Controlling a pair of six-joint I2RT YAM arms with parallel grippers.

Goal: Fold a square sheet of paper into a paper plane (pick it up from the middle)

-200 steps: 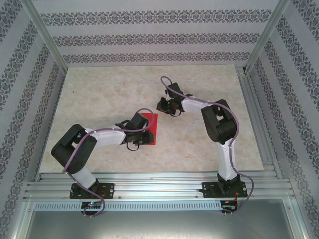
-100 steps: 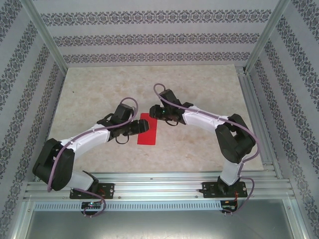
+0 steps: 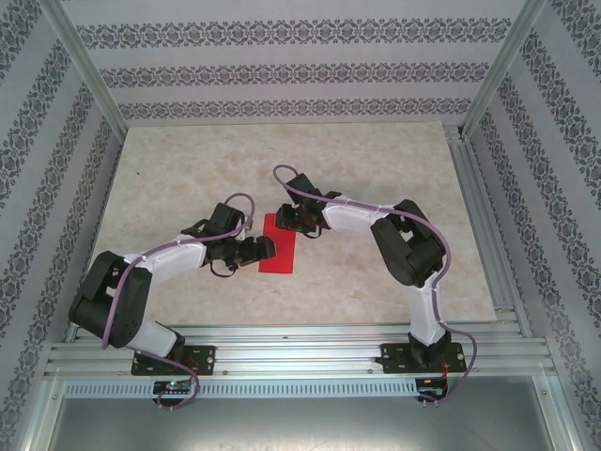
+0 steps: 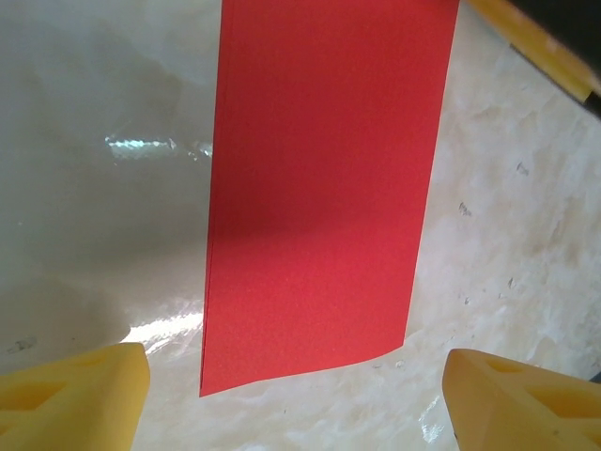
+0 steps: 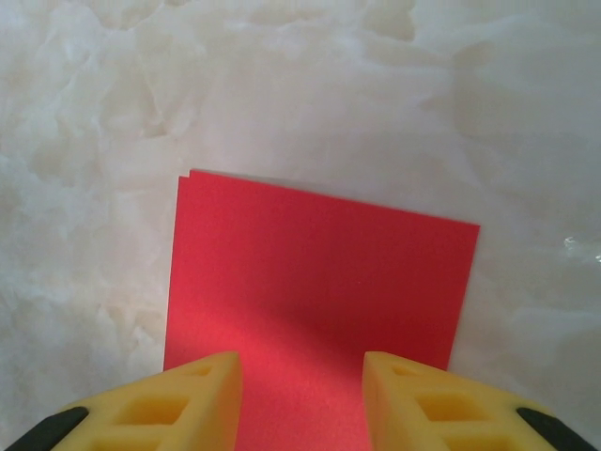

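The square sheet of paper (image 3: pixel 279 252) is bright red. It lies flat on the marble table as a narrow rectangle folded in two, with doubled edges showing along one long side (image 4: pixel 319 188). A paper plane is out of view. My left gripper (image 3: pixel 261 250) sits low at the sheet's left long edge. Its jaws are wide open, with its yellow fingertips (image 4: pixel 75 399) outside the paper's near corners. My right gripper (image 3: pixel 284 219) hovers over the sheet's far short end. It is open, with the red paper (image 5: pixel 319 282) under the gap between its fingers (image 5: pixel 178 404).
The marble tabletop (image 3: pixel 188 178) stretches bare to the left and back. A metal rail (image 3: pixel 484 225) lines its right edge, and patterned walls enclose the cell. The right arm's elbow (image 3: pixel 408 249) rises to the right of the paper.
Both grippers have opened. The left one has pulled back off the paper to its left edge. The right one has swung left and down to the sheet's far end.
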